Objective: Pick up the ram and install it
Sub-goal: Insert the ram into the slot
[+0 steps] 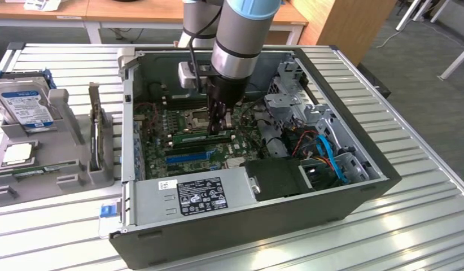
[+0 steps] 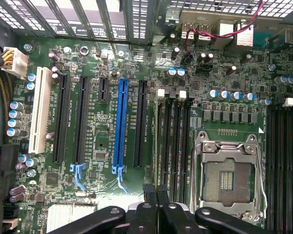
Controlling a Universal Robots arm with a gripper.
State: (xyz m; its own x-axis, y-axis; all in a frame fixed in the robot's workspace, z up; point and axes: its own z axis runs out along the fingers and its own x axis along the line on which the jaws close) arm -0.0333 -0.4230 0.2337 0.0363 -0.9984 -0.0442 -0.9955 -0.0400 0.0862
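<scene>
The gripper point(image 1: 219, 131) hangs inside the open computer case point(image 1: 353, 195), which lies on its side on the slatted metal tabletop point(image 1: 412, 226). Its fingers point(image 2: 147, 191) are pressed together, pinching the top edge of the ram point(image 1: 196, 137). The ram is a thin green stick standing on its long edge over the motherboard point(image 2: 102, 195). It lines up with the black memory slots point(image 2: 178, 141), between the CPU socket point(image 2: 229, 170) and the blue expansion slot point(image 1: 188, 157). The pictures do not settle whether the stick is seated in a slot or just above it. In the wrist view the fingers meet just beside the near end of the memory slots, and the open metal frame of the socket lies next to them. A white slot point(image 2: 39, 114) lies beyond the black expansion slots, well apart from the gripper. The grey power supply point(image 1: 194, 197), with its black and white labels, fills the case corner nearest the exterior camera, and blue cables point(image 1: 335, 164) run beyond the black block next to it. On the exterior view's left, outside the case, a grey fixture point(image 1: 66, 180) on the tabletop holds a hard drive point(image 1: 25, 107) propped at a tilt and a processor chip point(image 1: 13, 153) lying flat below it.
</scene>
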